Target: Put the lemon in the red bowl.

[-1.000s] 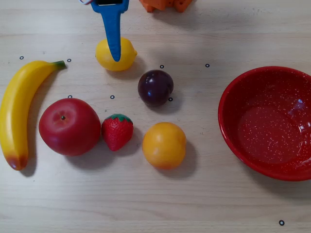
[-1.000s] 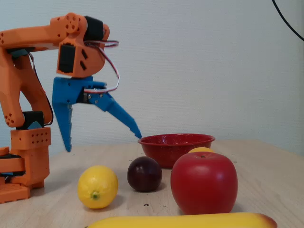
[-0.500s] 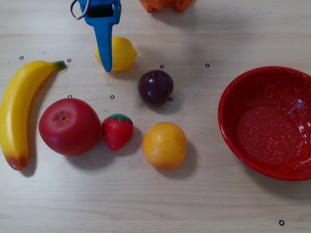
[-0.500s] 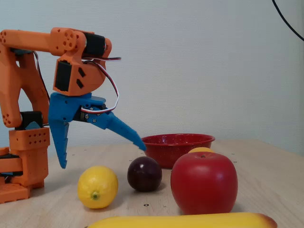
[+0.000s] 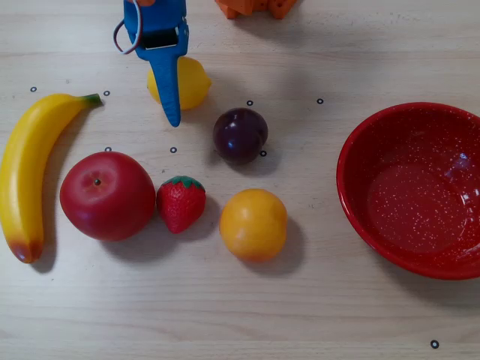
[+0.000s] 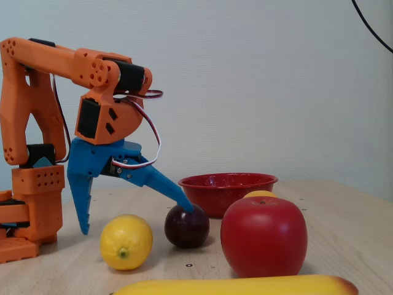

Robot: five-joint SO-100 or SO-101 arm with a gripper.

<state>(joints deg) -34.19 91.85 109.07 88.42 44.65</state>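
Note:
The lemon (image 5: 194,82) lies near the table's back edge, partly covered by my blue gripper (image 5: 169,86) in the overhead view. In the fixed view the lemon (image 6: 126,241) rests on the table under my gripper (image 6: 135,220), which is open wide. One finger points straight down on the base side of the lemon, and the slanted finger's tip (image 6: 183,205) overlaps the dark plum (image 6: 186,226). Neither finger touches the lemon. The red bowl (image 5: 358,217) stands empty at the right edge of the overhead view, and the fixed view shows the red bowl (image 6: 227,180) behind the fruit.
A banana (image 5: 26,176) lies at the left, with a red apple (image 5: 107,195), a strawberry (image 5: 181,203) and an orange fruit (image 5: 253,224) in a row. The plum (image 5: 240,136) sits just right of the slanted finger. The orange arm base (image 6: 34,203) stands behind the lemon.
The gripper has come down and reached forward, staying open. Its fingertips have dropped from well above the lemon to near its height, one on either side. The fruit has not moved.

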